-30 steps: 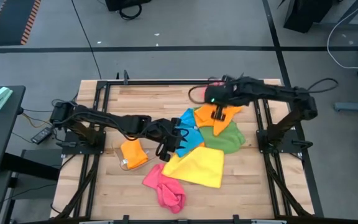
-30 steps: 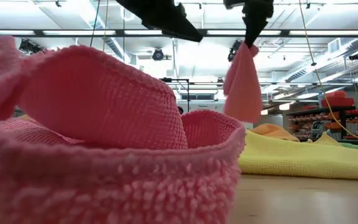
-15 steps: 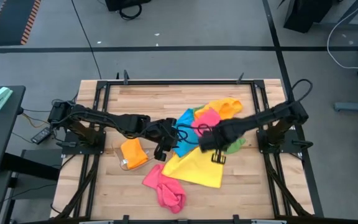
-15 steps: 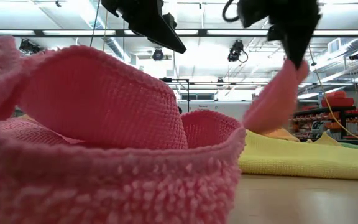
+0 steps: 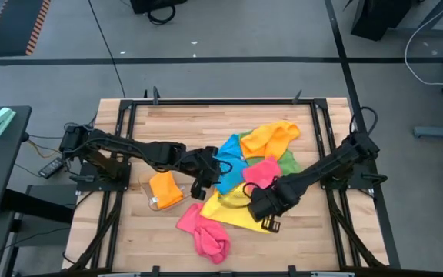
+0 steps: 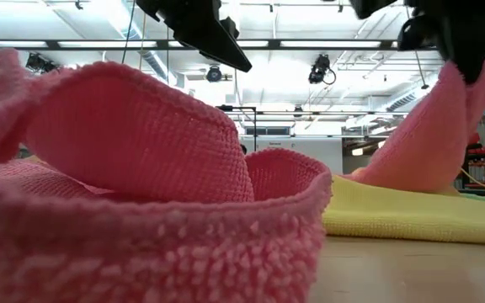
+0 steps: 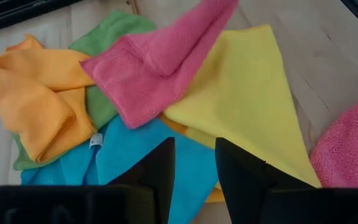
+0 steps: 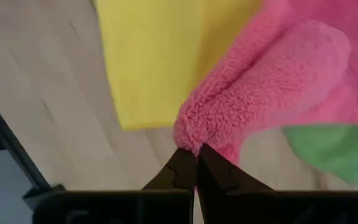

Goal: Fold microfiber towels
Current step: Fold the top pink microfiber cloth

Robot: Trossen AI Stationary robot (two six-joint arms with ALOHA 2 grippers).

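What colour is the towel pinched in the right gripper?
Pink. The right gripper is shut on the pink towel, clearest in the right wrist view.

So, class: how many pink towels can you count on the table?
2. One pink towel lies across the pile, a corner pinched by the right end effector; a second pink towel sits crumpled near the front edge. Others may be buried.

A wooden table with a black frame lies under the jaws; a clear plastic tray sits beside the left jaws.
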